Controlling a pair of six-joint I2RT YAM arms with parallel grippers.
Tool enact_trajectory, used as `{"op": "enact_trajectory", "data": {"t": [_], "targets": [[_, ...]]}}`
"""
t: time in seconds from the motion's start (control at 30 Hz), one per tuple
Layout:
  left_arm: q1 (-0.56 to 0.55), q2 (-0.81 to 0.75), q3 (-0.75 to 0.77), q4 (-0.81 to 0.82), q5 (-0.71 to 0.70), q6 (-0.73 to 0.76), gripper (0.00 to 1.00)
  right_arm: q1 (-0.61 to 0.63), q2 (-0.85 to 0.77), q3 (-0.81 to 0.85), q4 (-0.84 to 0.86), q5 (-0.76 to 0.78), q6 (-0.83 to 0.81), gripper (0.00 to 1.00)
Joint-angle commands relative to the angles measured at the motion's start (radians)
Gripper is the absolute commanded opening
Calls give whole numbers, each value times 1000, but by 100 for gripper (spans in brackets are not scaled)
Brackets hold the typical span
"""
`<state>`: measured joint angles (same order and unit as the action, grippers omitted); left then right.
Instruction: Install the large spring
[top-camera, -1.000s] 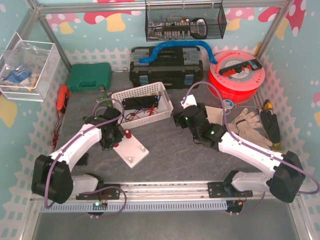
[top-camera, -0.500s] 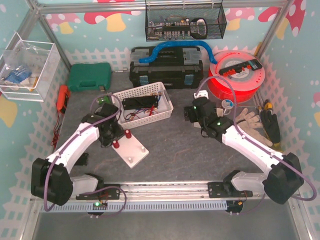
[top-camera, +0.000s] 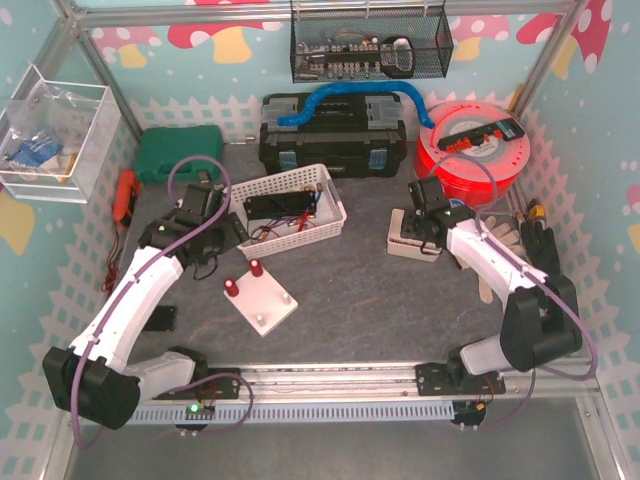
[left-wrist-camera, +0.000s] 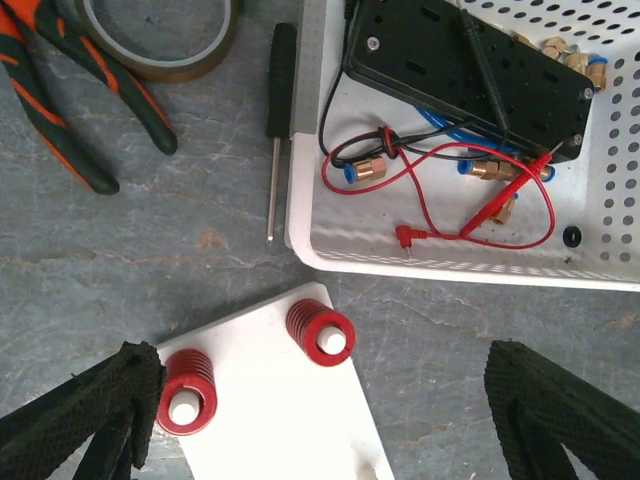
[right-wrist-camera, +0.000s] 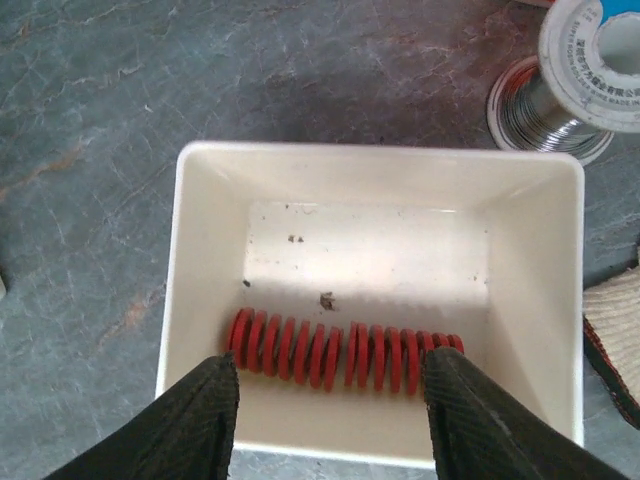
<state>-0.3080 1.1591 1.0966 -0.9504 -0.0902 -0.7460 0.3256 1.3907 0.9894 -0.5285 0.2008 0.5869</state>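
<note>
Right hand (right-wrist-camera: 327, 392) hovers over large red springs (right-wrist-camera: 345, 352) lying in tray (right-wrist-camera: 200, 250).

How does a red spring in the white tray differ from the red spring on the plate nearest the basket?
The tray spring lies on its side, loose; the plate spring stands upright around a white peg. The tray spring is about as long as the plate spring. Both are red coils.
</note>
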Motion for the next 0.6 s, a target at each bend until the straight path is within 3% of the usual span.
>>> {"op": "enact_trajectory", "data": {"t": [0.0, 0.1, 0.27, 0.4, 0.57], "targets": [[6, -1, 11, 23, -13, 40, 89, -26, 94, 105, -93, -15, 93, 53], [6, 26, 19, 31, -10, 60, 90, -39, 169, 159, -102, -39, 48, 51], [6, 79, 61, 33, -1, 106, 91, -60, 219, 222, -99, -120, -249, 51], [5, 109, 84, 37, 8, 140, 91, -79, 202, 191, -102, -90, -446, 53], [5, 138, 70, 50, 43, 155, 91, -134, 176, 192, -130, -260, -670, 55]]}}
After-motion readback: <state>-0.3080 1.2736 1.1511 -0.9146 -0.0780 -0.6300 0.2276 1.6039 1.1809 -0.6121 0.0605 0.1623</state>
